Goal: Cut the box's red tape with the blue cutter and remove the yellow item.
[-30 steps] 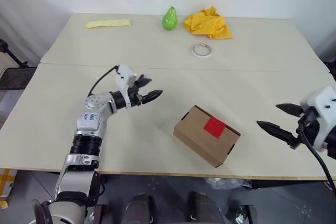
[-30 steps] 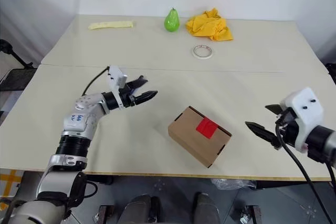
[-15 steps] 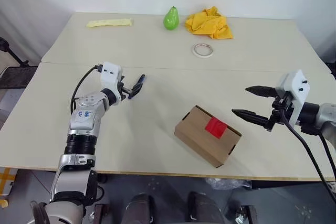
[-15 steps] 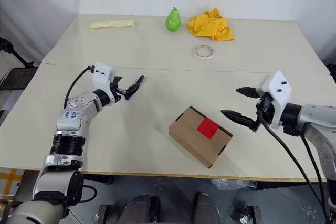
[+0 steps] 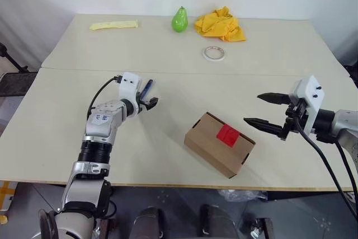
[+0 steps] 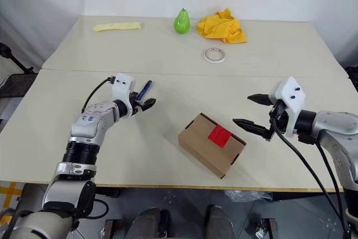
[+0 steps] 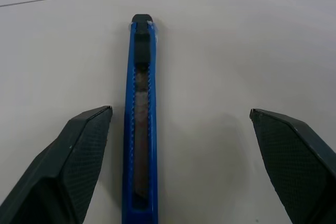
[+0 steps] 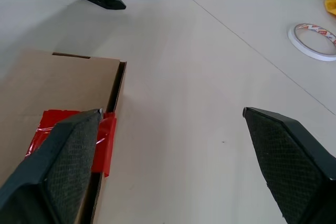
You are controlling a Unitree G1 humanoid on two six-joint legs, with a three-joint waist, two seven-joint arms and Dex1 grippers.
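Left gripper [image 7: 178,124] fingers are spreading wide around the blue cutter [image 7: 139,124], grasping nothing. Cutter is lying off-centre, nearer one finger; closing could be nudging it askew. Right gripper [image 6: 251,111] is hanging open too.

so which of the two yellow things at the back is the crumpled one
The yellow-orange cloth, bunched up just right of the green pear. The pale yellow strip lies flat, far left.

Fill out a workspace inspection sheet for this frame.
Surface: pale table of two boards, seam across.
Job's things: box shut, red tape intact; blue cutter flat on the table; yellow item: nothing seen.
Clutter: green pear, yellow cloth, tape ring, pale strip at the far edge.
Grippers: left gripper open, straddling the cutter; right gripper open beside the box.
Cables: black, at both wrists.
Surroundings: white wall.
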